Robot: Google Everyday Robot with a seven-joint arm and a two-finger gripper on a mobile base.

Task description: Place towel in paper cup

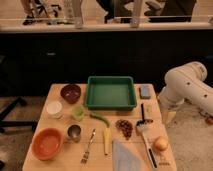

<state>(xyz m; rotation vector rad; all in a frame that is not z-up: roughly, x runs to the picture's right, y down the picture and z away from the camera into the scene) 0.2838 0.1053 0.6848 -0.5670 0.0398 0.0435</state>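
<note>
The paper cup [54, 107] stands at nine o'clock on the table [56, 92], with the green cup [77, 112] just at its three o'clock. The towel [125, 157] lies flat at six o'clock. The gripper [168, 116] hangs just off the table's three o'clock edge; I cannot tell its state.

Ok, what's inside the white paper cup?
Nothing visible: the paper cup shows only its white inside, though its near wall hides part of the bottom. The towel lies flat at the table's front edge; the gripper hangs beside its right edge.
</note>
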